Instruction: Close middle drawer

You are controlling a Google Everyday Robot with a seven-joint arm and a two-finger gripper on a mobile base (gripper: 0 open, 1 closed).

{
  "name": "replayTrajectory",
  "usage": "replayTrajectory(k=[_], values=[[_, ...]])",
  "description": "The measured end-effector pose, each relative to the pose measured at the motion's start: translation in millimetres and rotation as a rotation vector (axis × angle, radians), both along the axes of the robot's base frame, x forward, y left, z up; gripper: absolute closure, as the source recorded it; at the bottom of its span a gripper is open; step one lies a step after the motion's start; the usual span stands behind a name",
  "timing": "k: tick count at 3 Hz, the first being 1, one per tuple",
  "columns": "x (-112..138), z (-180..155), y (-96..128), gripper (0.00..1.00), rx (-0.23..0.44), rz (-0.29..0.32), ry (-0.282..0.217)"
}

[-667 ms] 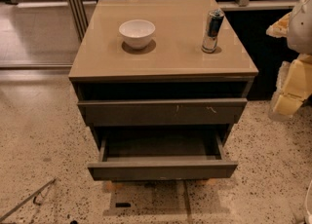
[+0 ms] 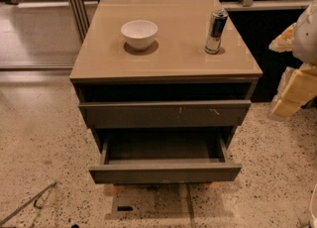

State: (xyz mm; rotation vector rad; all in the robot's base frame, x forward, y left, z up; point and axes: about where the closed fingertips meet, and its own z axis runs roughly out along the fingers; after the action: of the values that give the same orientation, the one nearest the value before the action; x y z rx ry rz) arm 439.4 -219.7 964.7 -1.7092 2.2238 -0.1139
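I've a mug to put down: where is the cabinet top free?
Free: the front strip of the top before bowl and can, and the gap between them. The open middle drawer shows nothing inside. The pincer hangs beyond the top's right edge.

A white bowl [image 2: 139, 33] and an upright metal can [image 2: 216, 31] stand well apart on the glossy tan top of a table [image 2: 173, 61], the bowl to the left and the can to the right. Under the top, a scratched drawer front [image 2: 148, 115] shows a dark gap above it. A thin metal rod [image 2: 28, 203] lies on the speckled floor [image 2: 39, 138], near left. The pincer [image 2: 292, 95] hangs at the right edge, beside the table.
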Motion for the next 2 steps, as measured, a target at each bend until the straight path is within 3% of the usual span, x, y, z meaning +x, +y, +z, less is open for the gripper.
replayTrajectory(k=[2], values=[[-3.0, -88.1, -6.2, 0.66, 0.049, -0.030, 0.010]])
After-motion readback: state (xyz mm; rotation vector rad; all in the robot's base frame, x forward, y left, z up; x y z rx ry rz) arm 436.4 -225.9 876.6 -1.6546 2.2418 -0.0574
